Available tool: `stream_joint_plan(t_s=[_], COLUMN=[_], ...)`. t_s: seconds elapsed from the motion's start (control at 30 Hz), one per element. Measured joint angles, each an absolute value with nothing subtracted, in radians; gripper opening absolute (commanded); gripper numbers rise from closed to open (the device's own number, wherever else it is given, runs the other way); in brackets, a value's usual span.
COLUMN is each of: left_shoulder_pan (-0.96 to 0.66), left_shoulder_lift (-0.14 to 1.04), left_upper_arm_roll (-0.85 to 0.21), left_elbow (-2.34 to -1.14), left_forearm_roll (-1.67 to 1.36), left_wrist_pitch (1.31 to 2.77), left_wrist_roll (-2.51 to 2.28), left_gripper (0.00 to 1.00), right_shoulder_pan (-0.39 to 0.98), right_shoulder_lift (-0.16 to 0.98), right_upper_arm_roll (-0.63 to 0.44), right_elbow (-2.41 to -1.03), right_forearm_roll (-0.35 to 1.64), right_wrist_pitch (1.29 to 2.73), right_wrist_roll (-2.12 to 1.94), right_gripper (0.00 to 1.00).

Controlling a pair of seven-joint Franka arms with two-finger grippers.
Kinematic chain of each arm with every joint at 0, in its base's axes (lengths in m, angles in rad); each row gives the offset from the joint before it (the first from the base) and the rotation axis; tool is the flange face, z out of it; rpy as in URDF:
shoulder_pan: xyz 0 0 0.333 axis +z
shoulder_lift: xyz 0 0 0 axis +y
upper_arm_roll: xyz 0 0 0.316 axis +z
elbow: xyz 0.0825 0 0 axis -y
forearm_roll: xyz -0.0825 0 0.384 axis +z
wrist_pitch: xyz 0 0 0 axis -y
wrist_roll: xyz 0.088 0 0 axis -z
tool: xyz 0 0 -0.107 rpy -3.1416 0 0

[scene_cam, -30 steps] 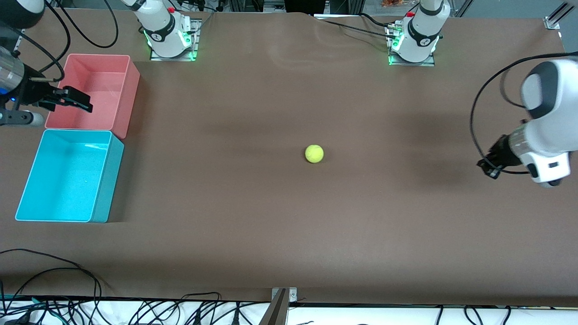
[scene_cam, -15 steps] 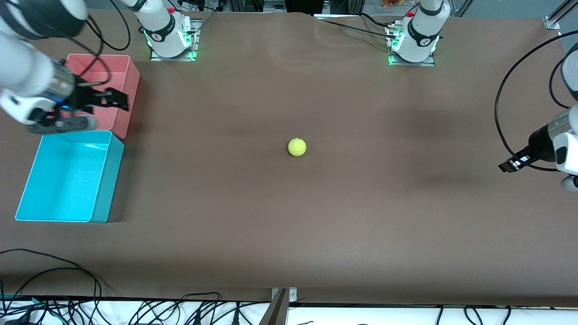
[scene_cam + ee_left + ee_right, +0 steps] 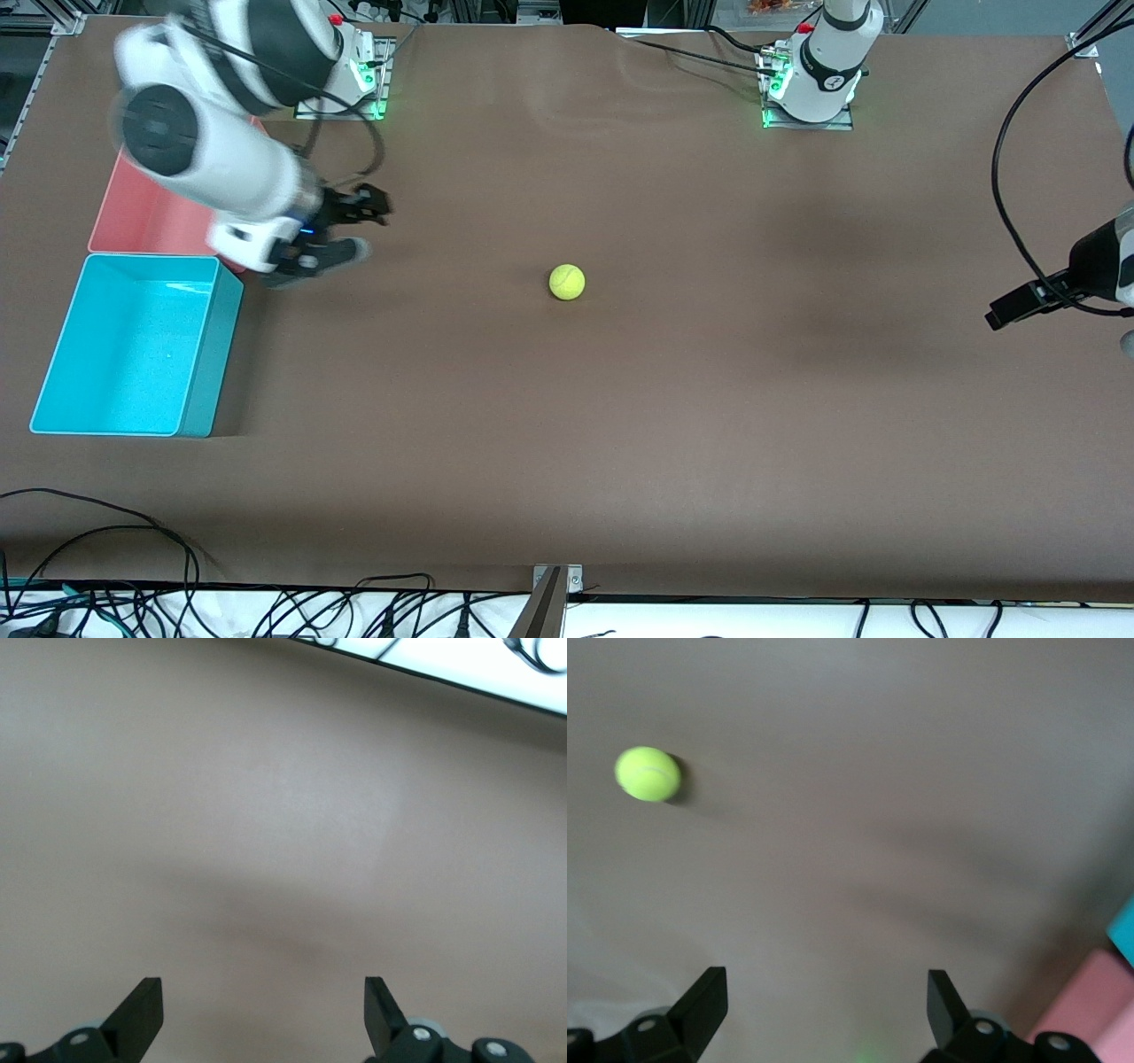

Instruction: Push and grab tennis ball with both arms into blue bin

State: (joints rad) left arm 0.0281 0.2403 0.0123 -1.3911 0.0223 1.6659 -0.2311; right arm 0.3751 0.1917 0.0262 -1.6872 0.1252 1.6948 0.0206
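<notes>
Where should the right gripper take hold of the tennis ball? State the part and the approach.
Across its widest middle, probably from straight above. The tennis ball is round, rolls alone on the bare table, and looks narrower than the open right gripper, so a finger likely fits down each side.

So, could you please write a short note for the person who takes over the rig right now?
Left end effector: open, empty, at the left arm's end of the table.
Right end effector: open, empty, over the table beside the pink bin.
Tennis ball: loose mid-table, rolling toward the bins.
Blue bin: empty.
Done: nothing is in the bin.
Left: grab the ball, drop it in the blue bin.
</notes>
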Motion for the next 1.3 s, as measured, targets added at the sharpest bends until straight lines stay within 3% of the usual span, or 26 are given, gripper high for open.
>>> stream_joint_plan(t_s=[0.63,1.3], left_shoulder_pan=[0.027,0.025], left_shoulder_lift=[0.24,0.242], left_upper_arm_roll=[0.01,0.012], left_elbow=[-1.348,-1.348], left_forearm_roll=[0.008,0.008], left_wrist_pitch=[1.597,1.585], left_wrist_roll=[0.063,0.066], left_gripper=[1.0,1.0], right_shoulder_pan=[0.566,0.727], right_shoulder_lift=[0.427,0.624], right_upper_arm_roll=[0.025,0.025], right_elbow=[-1.688,-1.688], right_forearm_roll=[0.188,0.232], right_wrist_pitch=[2.057,2.319], right_wrist_roll=[0.065,0.241], right_gripper=[1.0,1.0])
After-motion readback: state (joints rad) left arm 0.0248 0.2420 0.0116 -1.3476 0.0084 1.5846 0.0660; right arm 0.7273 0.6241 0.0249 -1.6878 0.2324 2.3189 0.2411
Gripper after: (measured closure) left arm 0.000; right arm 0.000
